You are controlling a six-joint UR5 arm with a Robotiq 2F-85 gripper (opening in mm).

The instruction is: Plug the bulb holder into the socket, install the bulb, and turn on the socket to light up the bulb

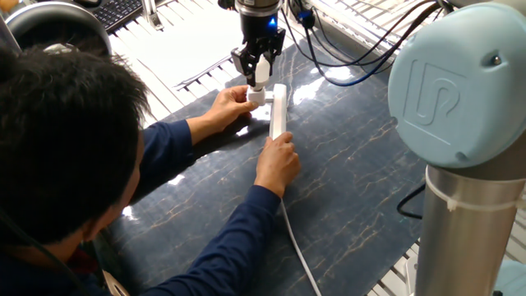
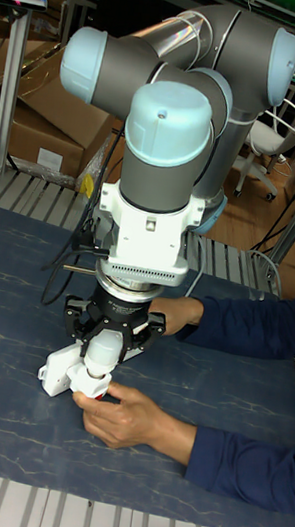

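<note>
Here the gripper (image 1: 258, 69) pinches the smooth rounded bulb (image 2: 104, 350) over the cube-like bulb holder (image 1: 256, 95), beside the long white socket (image 1: 279, 111) on the marbled dark table (image 1: 353, 164).

This is a robotics lab or industrial workshop. A grey robot arm with pale blue joint caps (image 2: 168, 135) stands at a dark blue marble-patterned table top (image 1: 353, 173) set on ribbed aluminium framing (image 2: 34, 199). Behind it are brown cardboard boxes (image 2: 38, 129), a white swivel office chair (image 2: 268, 142) and black bundled cables (image 1: 362, 41).
</note>
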